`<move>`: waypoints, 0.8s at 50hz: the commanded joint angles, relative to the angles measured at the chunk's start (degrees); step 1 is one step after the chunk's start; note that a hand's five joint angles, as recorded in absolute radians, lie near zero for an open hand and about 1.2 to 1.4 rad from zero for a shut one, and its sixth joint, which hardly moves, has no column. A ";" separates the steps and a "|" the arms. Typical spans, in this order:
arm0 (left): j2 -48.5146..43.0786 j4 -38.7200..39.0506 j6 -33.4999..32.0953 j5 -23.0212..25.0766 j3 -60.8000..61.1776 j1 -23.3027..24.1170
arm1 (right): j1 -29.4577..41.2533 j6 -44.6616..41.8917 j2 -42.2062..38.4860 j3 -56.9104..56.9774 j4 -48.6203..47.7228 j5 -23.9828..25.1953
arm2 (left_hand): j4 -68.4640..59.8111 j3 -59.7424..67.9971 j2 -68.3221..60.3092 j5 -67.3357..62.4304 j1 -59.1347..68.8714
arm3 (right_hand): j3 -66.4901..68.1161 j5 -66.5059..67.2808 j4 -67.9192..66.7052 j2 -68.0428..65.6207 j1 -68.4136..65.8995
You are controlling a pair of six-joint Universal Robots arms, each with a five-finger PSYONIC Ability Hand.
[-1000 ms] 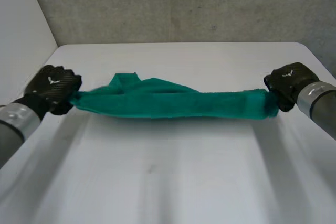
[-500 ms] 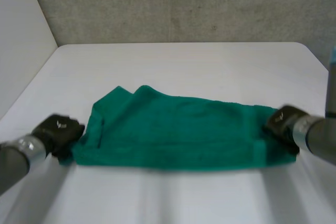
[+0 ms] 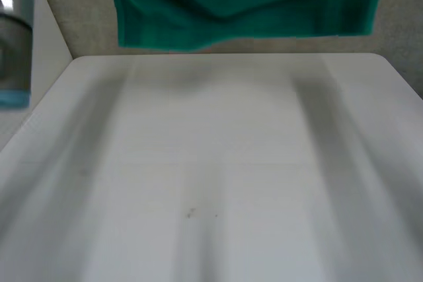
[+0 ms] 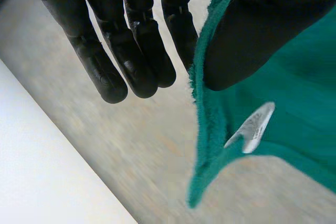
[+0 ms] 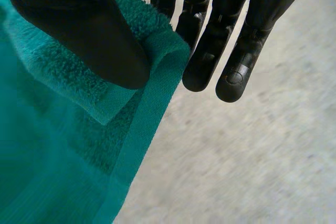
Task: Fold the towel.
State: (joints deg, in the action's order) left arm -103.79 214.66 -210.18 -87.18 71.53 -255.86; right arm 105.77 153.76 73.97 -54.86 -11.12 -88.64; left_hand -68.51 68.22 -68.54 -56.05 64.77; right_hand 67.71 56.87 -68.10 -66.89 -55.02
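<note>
Head view from behind, down over the table [image 3: 218, 163]; wrist views close beside the towel [image 4: 310, 129], common to all three.

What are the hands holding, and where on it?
Both pinch the green towel, held up above the table: left hand at a side edge, right hand by a hemmed corner.

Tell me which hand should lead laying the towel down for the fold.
Right, narrowly. Each hand pinches a top corner of the towel, which hangs above the table. The thumb of the right hand lies on a doubled corner; the thumb tip of the left hand sits nearer the edge.
</note>
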 commanded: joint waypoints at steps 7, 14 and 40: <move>-2.19 0.84 0.12 0.78 31.10 0.53 | -2.15 -0.66 -11.81 -14.84 14.78 2.51 | -11.49 11.78 -11.46 -13.95 15.23 | 12.29 13.13 -11.90 -13.11 -24.98; -6.16 0.32 0.03 0.87 35.69 1.15 | -2.33 -0.92 -18.16 -14.66 23.15 2.16 | -11.49 11.78 -11.46 -13.95 15.23 | 12.29 13.13 -11.90 -13.11 -24.98; -1.33 -2.93 0.65 0.60 40.53 1.68 | -6.54 -2.05 -2.30 -33.16 14.04 9.60 | -11.49 11.78 -11.46 -13.95 15.23 | -45.18 -44.34 45.57 44.36 32.49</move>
State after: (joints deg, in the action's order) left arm -106.01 211.80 -209.71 -86.48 112.17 -253.61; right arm 100.24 153.64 61.97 -77.36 8.15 -84.64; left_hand -68.54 68.26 -68.60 -56.05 64.77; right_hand 22.32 11.53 -21.61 -23.33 -19.73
